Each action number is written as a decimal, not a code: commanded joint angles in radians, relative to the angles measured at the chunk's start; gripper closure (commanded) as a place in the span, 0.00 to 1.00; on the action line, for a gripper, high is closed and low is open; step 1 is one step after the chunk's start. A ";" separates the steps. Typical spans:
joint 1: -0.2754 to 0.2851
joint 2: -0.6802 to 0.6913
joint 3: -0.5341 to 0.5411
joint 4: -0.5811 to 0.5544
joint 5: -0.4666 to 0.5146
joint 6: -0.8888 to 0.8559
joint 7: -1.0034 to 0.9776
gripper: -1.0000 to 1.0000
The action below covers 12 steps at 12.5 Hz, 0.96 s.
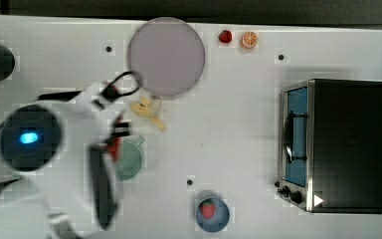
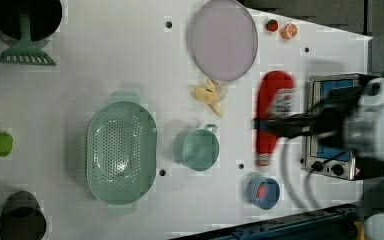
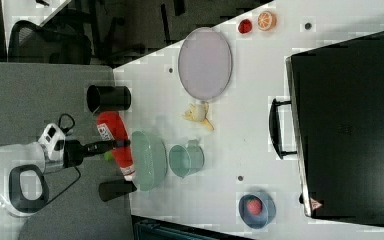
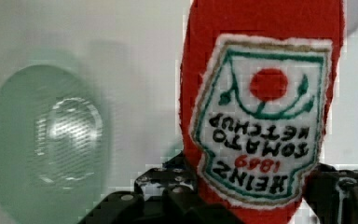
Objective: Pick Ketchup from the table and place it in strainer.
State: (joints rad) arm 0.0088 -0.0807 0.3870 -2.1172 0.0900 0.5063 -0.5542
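Observation:
My gripper [image 2: 269, 125] is shut on the Ketchup [image 2: 274, 97], a red bottle with a white label, and holds it in the air above the table. In the right view the Ketchup [image 3: 114, 131] hangs in my gripper [image 3: 114, 145] just left of the pale green strainer [image 3: 147, 160]. The wrist view has the label of the Ketchup [image 4: 261, 107] close up between the black fingers [image 4: 121, 205], with the strainer [image 4: 51, 135] below and off to one side. The strainer [image 2: 121, 150] stands with nothing in it. A red sliver of the Ketchup [image 1: 113, 148] shows beside the arm.
A teal cup [image 2: 200, 149] stands right of the strainer in the left view, with a banana peel [image 2: 208, 94] and a grey-lilac plate [image 2: 223, 40] beyond. A blue bowl with a strawberry [image 2: 263, 192] and a toaster oven [image 1: 338, 144] are nearby. A green spatula [image 2: 25, 52] and a dark cup [image 2: 20, 220] flank the strainer.

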 commanded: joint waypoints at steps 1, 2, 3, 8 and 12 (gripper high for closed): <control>0.056 0.102 0.119 -0.021 0.009 0.055 0.306 0.37; 0.063 0.145 0.150 -0.020 0.009 0.119 0.359 0.37; 0.069 0.191 0.176 -0.020 0.009 0.201 0.408 0.37; 0.105 0.454 0.213 -0.017 0.006 0.526 0.491 0.33; 0.127 0.565 0.219 0.020 0.002 0.620 0.494 0.00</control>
State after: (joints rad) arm 0.1295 0.5356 0.6069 -2.1426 0.0906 1.0859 -0.1171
